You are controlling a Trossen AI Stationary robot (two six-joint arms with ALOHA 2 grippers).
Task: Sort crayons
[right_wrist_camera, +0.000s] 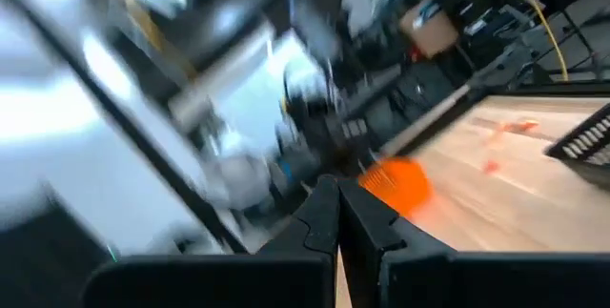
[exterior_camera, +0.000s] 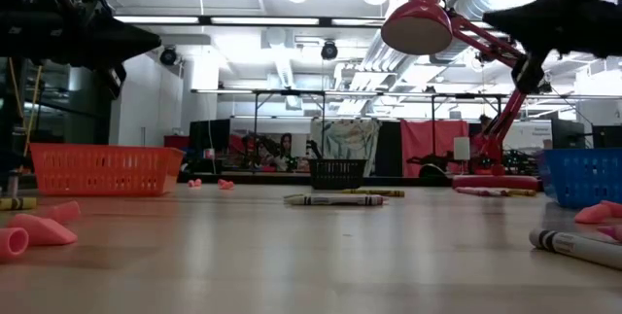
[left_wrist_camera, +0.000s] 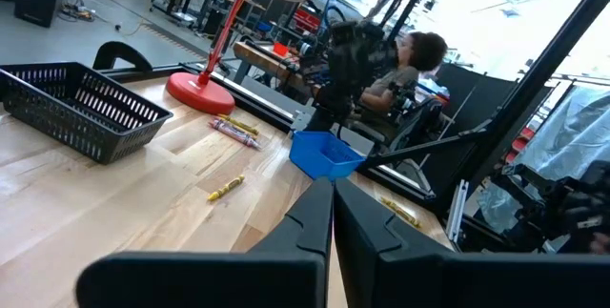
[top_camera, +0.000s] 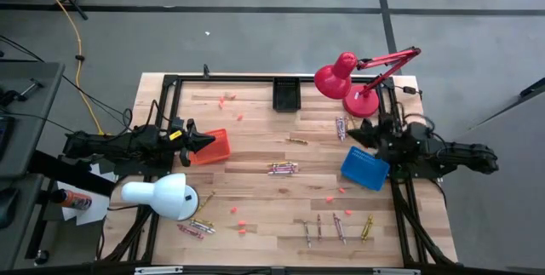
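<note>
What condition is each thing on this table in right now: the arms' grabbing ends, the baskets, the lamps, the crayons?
Left end effector: shut, empty, over the orange basket.
Right end effector: shut, empty, beside the blue basket.
Orange plastic basket: upright, contents unclear.
Blue plastic basket: upright, contents unclear.
Black mesh basket: upright at the far edge.
Red desk lamp: standing, head bent over the table.
White desk lamp: standing.
Crayons: scattered loose on the wood.

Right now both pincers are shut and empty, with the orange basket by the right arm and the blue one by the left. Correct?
Baskets swapped. The high view shows the orange basket by the left pincer and the blue basket by the right pincer. Both are shut, empty.
</note>
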